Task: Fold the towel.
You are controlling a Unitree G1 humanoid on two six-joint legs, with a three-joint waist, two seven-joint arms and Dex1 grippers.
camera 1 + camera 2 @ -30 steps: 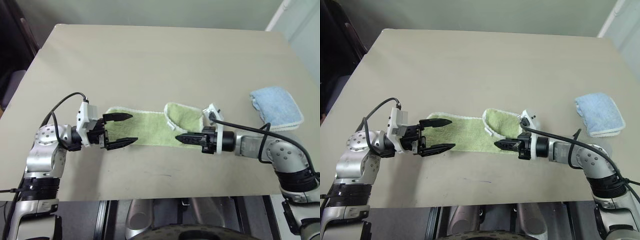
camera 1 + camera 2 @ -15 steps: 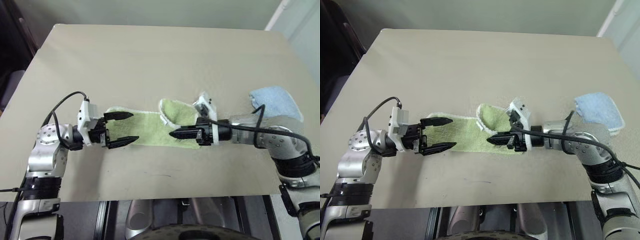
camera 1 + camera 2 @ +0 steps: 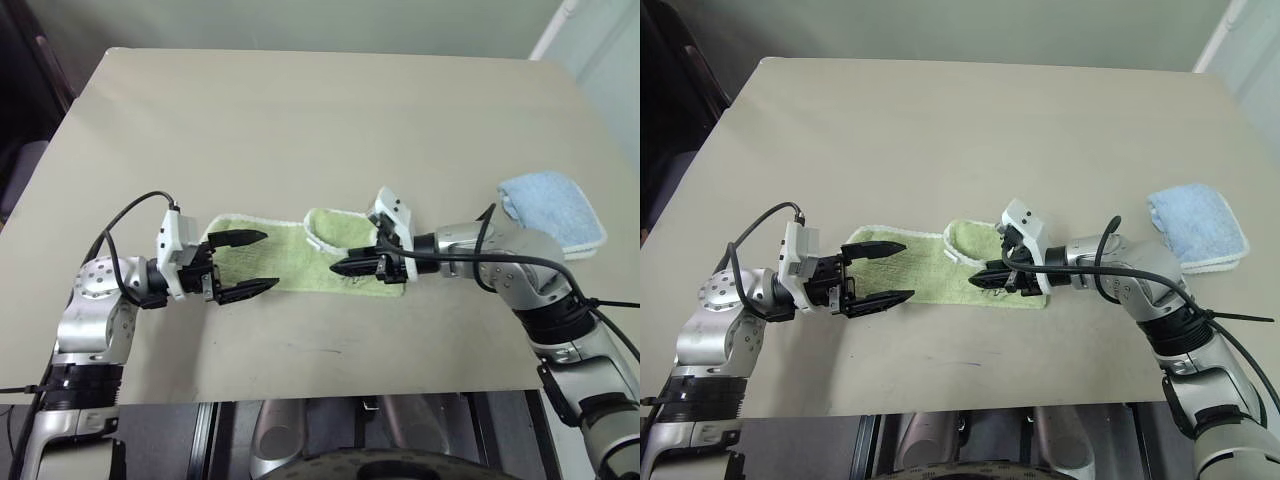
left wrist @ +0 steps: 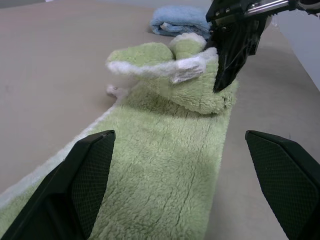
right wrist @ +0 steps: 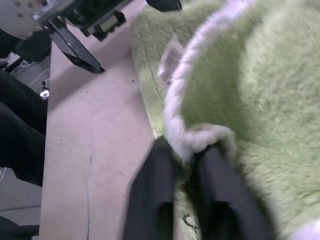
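We see the green towel (image 3: 300,258) lying as a long strip near the front of the table (image 3: 300,120). Its right end is lifted and curled back over the rest, so a white edge (image 4: 165,66) and a small tag (image 4: 187,70) hang above the flat part.

Our right gripper (image 3: 345,267) is at that lifted end. In the right wrist view its two black fingers (image 5: 155,200) stand close together with a bit of the white edge pinched between them. So the right gripper is grasping the towel. It points toward the left, low over the cloth.

Our left gripper (image 3: 245,262) is at the left end of the towel. Its fingers (image 3: 238,236) are spread wide apart and hold nothing. One finger is over the far edge of the strip and the other is by the near edge. We cannot tell if they touch the cloth.

A small blue towel (image 3: 552,210) lies folded on the right side of the table, well apart from the green one.
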